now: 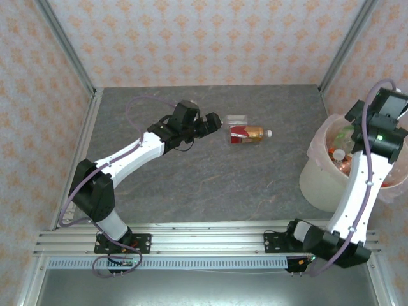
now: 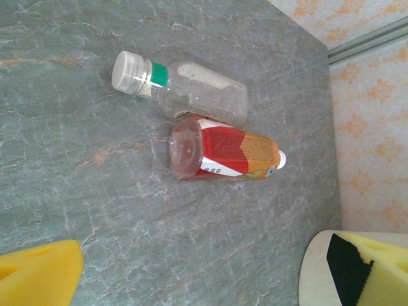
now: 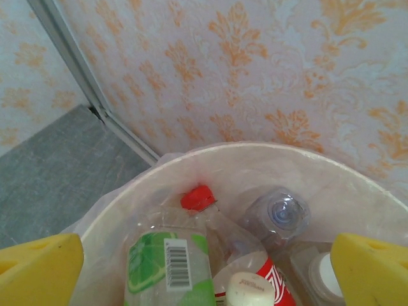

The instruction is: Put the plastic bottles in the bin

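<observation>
Although the grey tabletop carries 2 plastic bottles not yet binned, we judge the task mostly done. The bin, at the tabletop's right edge, already holds at least 4. Among them we see a green-labelled bottle and a red-labelled bottle with a red cap.

The right gripper hangs over the bin with its yellow pads spread wide and nothing between them. The left gripper is just beside the 2 leftover bottles, pads equally wide apart and empty.

Those 2 lie near the far edge, about midway along it and well apart from the bin. The orange-and-red bottle is on its side, and the clear bottle, with a white cap and green neck band, lies against it or nearly so.

Nothing stands between the left gripper and the pair. We think their closeness is the main snag, since closing on 1 may nudge the other. The right arm above the bin could also crowd a drop from the left side.
</observation>
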